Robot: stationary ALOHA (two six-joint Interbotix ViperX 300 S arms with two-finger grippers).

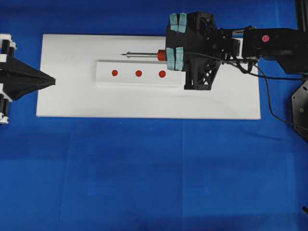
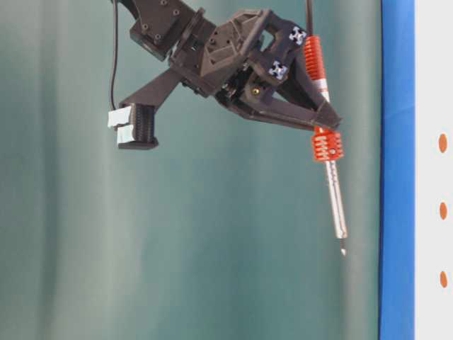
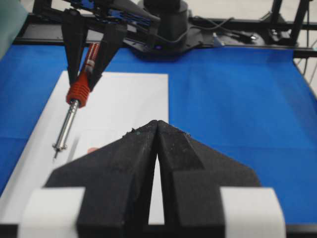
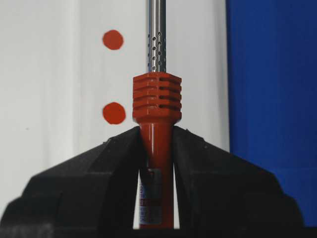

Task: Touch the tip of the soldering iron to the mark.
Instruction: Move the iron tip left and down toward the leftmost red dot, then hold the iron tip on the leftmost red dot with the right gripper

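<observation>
The soldering iron (image 1: pixel 139 54) has an orange-red ribbed collar (image 4: pixel 156 99) and a thin silver shaft. My right gripper (image 4: pixel 156 131) is shut on its handle and holds it above the white board, tip pointing left in the overhead view. Three red marks (image 1: pixel 114 73) (image 1: pixel 138 73) (image 1: pixel 162 73) lie in a row on a raised white strip (image 1: pixel 130 81). The tip (image 2: pixel 343 249) hangs clear of the surface, beside the strip's far edge and touching no mark. My left gripper (image 1: pixel 53 80) is shut and empty at the board's left edge.
The white board (image 1: pixel 144 103) lies on a blue table cover (image 1: pixel 154 173). The iron's black cord (image 1: pixel 269 96) trails off to the right past the right arm. Black frame parts and cables stand at the table's far side in the left wrist view.
</observation>
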